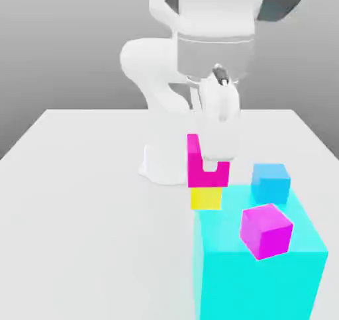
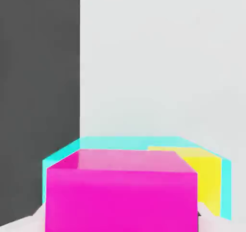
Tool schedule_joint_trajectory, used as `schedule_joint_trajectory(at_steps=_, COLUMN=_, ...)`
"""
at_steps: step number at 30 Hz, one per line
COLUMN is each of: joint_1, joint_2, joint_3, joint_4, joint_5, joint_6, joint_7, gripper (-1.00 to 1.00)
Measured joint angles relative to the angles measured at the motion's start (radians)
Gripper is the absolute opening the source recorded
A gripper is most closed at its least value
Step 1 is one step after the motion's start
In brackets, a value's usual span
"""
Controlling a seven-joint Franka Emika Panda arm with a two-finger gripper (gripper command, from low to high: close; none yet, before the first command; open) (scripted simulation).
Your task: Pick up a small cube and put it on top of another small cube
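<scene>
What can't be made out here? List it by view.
- Exterior view: gripper covers part of the hot-pink cube; hot-pink cube hides the top of the yellow cube.
- Hand view: hot-pink cube blocks most of the yellow cube.
- Whether the cubes touch: cannot tell.

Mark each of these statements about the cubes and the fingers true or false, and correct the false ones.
1. The hot-pink cube is held between the fingers. True.
2. The yellow cube sits on top of the large cyan block. True: it stands on the block, directly under the hot-pink cube.
3. The violet-magenta cube rests on the large cyan block. True.
4. The light-blue cube is stacked on the yellow cube. False: it stands apart, toward the exterior view's right.
</scene>
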Motion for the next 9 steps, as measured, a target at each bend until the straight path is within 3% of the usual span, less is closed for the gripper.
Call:
schedule_joint_trajectory(at_steps=2, joint_1=0.04, joint_2=-0.035, joint_3=0.036, joint_4=-0.017, joint_5=0.027, joint_6=-0.015, joint_7=0.026, gripper=-1.0)
schedule_joint_trajectory(at_steps=5, joint_1=0.051, joint_2=-0.003, joint_3=0.06, joint_4=-0.083, joint_5=0.03, joint_6=0.082, joint_7=0.04, gripper=-1.0)
schedule_joint_trajectory(at_steps=6, joint_1=0.051, joint_2=0.01, joint_3=0.065, joint_4=-0.102, joint_5=0.029, joint_6=0.113, joint_7=0.044, gripper=1.0)
schedule_joint_trajectory(at_steps=9, joint_1=0.051, joint_2=0.01, joint_3=0.065, joint_4=-0.102, joint_5=0.029, joint_6=0.113, joint_7=0.044, gripper=1.0)
